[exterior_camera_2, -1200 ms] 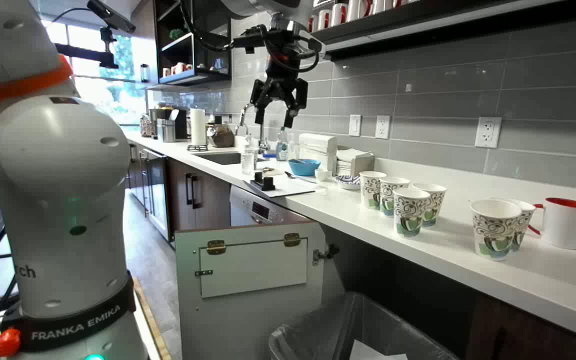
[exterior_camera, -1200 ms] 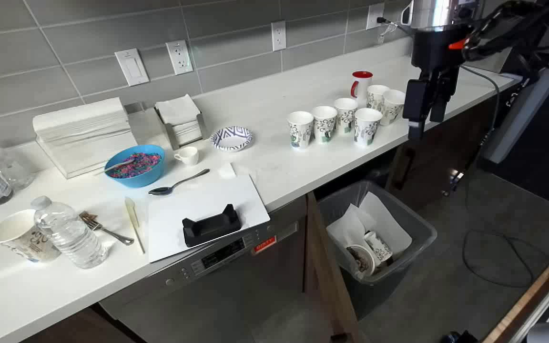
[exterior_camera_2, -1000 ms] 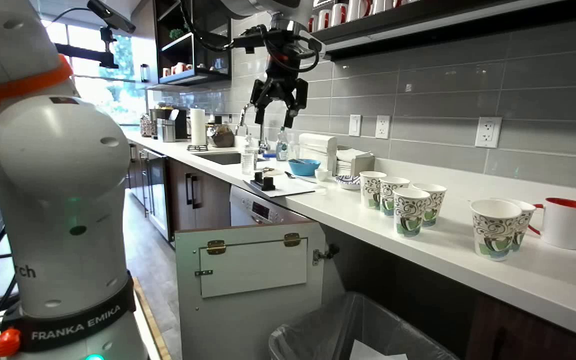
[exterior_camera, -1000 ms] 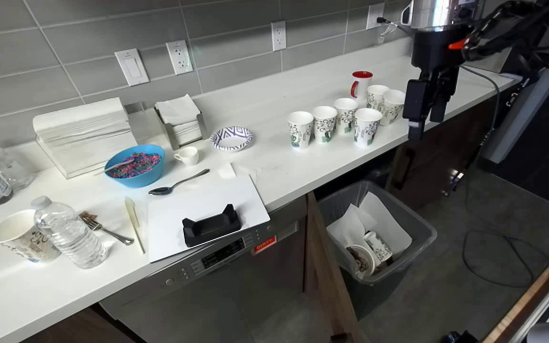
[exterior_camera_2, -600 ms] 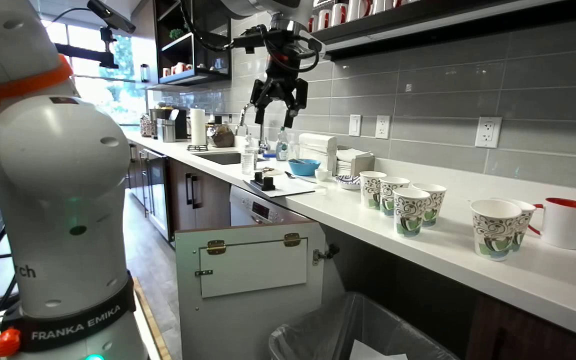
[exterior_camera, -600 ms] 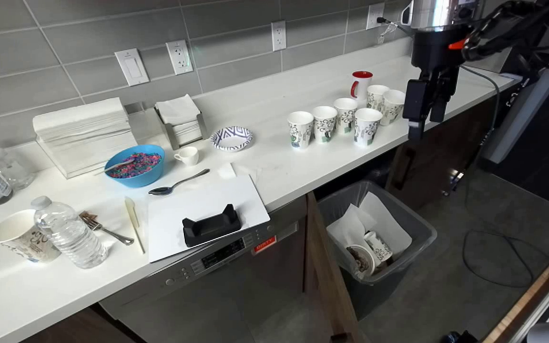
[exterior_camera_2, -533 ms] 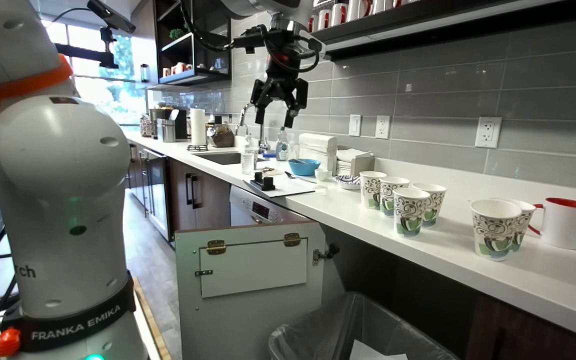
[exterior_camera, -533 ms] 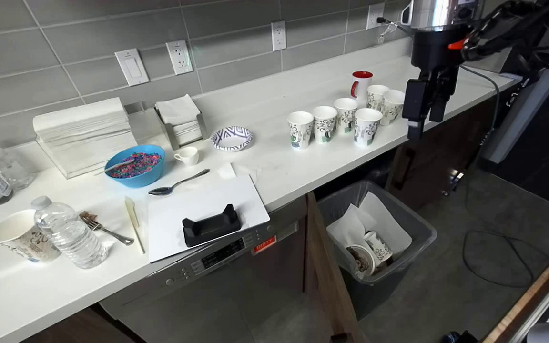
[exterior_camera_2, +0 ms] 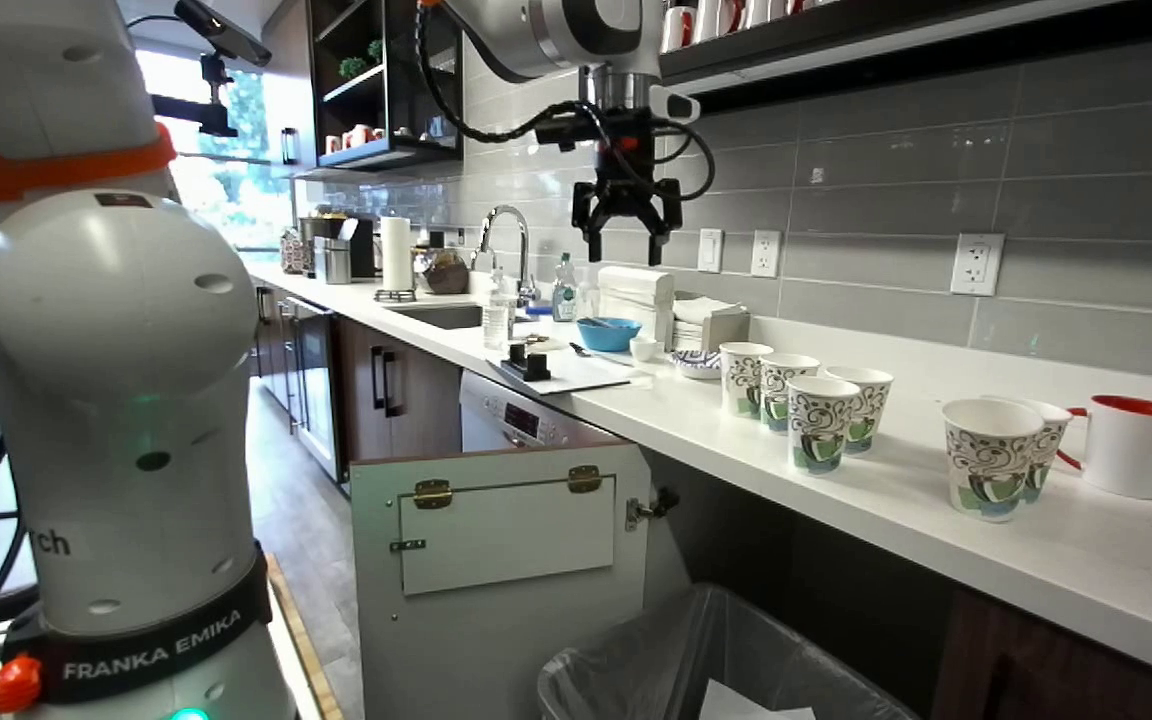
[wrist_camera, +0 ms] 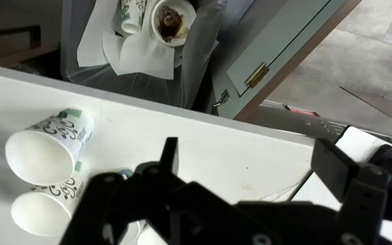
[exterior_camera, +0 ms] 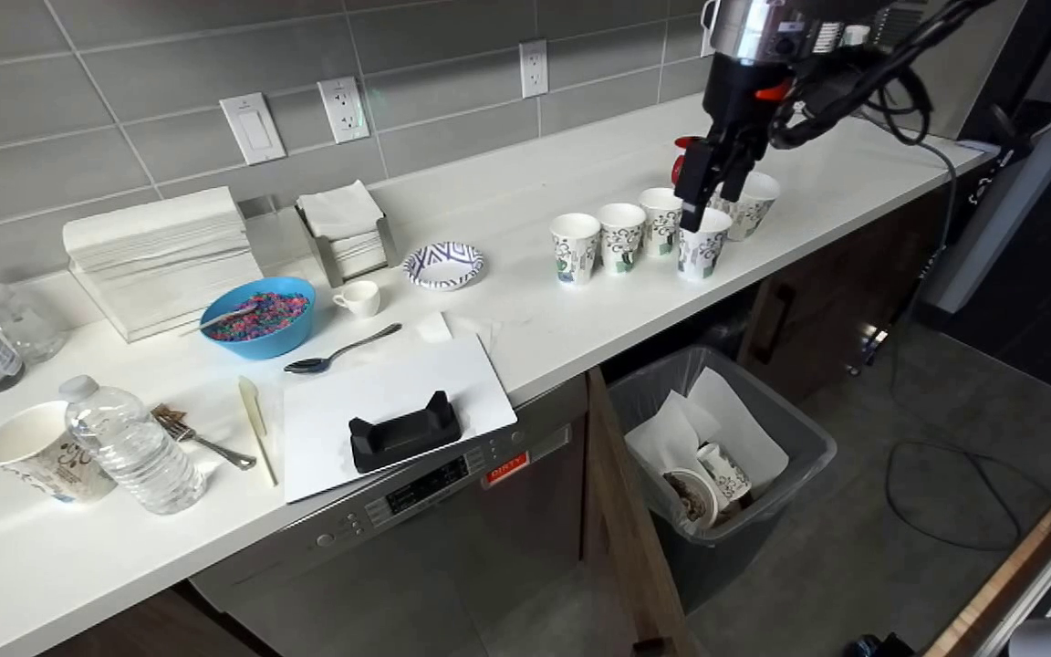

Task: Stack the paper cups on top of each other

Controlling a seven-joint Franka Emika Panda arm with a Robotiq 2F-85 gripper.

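Several white patterned paper cups stand upright and apart on the counter. In an exterior view, a group of them [exterior_camera_2: 822, 430] stands mid-counter, and a pair [exterior_camera_2: 988, 465] stands closer by the red-rimmed mug [exterior_camera_2: 1136, 448]. In an exterior view the front cup of the pair [exterior_camera: 752, 208] shows, while its partner and the mug are mostly hidden behind my gripper [exterior_camera: 712, 203]. My gripper [exterior_camera_2: 624, 252] is open and empty, pointing down, well above the counter. In the wrist view, bare counter lies between the fingers [wrist_camera: 252, 160]; cups [wrist_camera: 61, 131] lie to the left below, some partly hidden by the left finger.
An open cabinet door [exterior_camera_2: 501, 560] and a trash bin [exterior_camera: 785, 488] are below the counter's front edge. A white board [exterior_camera: 334, 411] with a black holder [exterior_camera: 405, 436], a patterned bowl [exterior_camera: 443, 266], a blue bowl [exterior_camera: 275, 342] and a water bottle [exterior_camera: 135, 447] stand along the counter.
My gripper has moved along the counter over the cups, leftward in one of the exterior views and rightward in another. It stays open. The cups have not moved.
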